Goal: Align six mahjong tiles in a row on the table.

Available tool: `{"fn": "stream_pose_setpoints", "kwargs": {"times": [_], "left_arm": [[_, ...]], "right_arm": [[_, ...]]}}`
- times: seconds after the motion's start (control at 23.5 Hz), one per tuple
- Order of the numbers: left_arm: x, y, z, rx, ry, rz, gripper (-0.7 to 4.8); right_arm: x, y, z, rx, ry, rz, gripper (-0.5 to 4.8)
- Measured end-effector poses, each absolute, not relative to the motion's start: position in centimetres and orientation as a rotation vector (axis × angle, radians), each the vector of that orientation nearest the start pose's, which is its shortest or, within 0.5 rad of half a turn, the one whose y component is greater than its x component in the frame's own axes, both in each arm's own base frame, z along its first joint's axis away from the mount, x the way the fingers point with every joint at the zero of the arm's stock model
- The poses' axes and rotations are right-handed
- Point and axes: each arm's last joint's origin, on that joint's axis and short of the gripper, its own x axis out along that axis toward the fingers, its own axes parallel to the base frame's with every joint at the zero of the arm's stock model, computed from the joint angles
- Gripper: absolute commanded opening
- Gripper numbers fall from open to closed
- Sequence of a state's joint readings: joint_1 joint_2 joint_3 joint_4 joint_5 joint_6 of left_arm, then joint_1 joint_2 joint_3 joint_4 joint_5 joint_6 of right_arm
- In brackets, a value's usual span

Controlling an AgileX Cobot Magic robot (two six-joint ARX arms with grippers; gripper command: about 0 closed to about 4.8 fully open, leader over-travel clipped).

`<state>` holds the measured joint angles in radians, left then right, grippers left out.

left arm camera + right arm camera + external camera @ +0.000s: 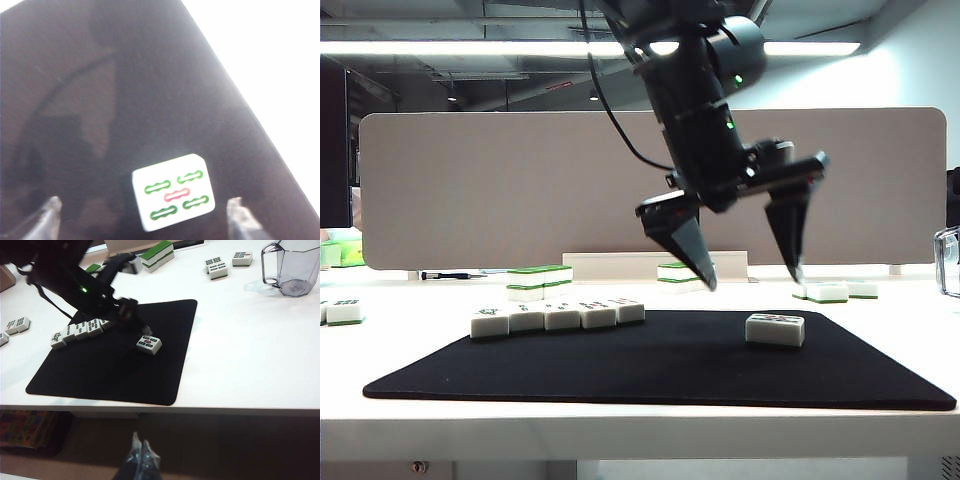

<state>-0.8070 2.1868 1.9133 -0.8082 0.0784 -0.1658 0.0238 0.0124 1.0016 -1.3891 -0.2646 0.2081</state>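
Several mahjong tiles point(557, 316) stand side by side in a row at the back left of a black mat point(650, 370) on the white table point(620, 428). One more tile point(775, 329) lies apart on the mat's right side, face up with green and red marks point(173, 192). My left gripper point(752, 279) hangs just above that lone tile, open wide, its fingertips point(50, 207) well clear on either side and holding nothing. In the right wrist view the row point(80, 331) and the lone tile point(149, 344) show from afar. My right gripper point(140, 445) is shut, back from the table's near edge.
Loose tiles lie off the mat: a green-backed stack point(540, 280) behind the row, three at the back right, others at the far left point(342, 311). A clear plastic jug point(292, 267) stands on the right. A grey partition point(520, 190) closes the back.
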Motion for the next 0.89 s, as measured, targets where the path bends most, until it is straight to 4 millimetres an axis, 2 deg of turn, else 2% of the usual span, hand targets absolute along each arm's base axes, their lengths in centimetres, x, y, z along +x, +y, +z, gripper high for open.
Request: {"fn": "stream_pose_setpoints", "kwargs": {"times": [0.3,0.34,0.47,0.51,0.55,0.6,0.64,0.89], "left_arm": [[31.2,-35.9,20.5,0.261,1.133,-0.644,4.78],[31.1,-36.1,20.1,0.266,1.140,-0.639,4.58],[31.0,-36.6,19.2,0.281,1.140,-0.627,3.44],[31.0,-36.7,19.0,0.281,1.138,-0.627,3.24],[31.0,-36.7,18.9,0.282,1.137,-0.626,2.71],[31.1,-36.8,18.9,0.280,1.132,-0.628,2.52],[31.1,-36.8,18.9,0.276,1.123,-0.631,2.35],[31.1,-36.9,19.0,0.326,1.101,-0.668,2.35]], "right_arm": [[-7.1,0.6,30.7,0.252,0.427,0.242,-0.01],[-7.2,0.6,30.7,0.252,0.426,0.242,-0.01],[-7.2,0.6,30.7,0.252,0.427,0.242,-0.01],[-7.2,0.6,30.7,0.252,0.427,0.242,-0.01],[-7.2,0.6,30.7,0.252,0.427,0.242,-0.01],[-7.2,0.6,30.7,0.252,0.427,0.242,-0.01],[-7.2,0.6,30.7,0.252,0.427,0.242,-0.01],[-7.2,0.6,30.7,0.252,0.427,0.242,-0.01]]}}
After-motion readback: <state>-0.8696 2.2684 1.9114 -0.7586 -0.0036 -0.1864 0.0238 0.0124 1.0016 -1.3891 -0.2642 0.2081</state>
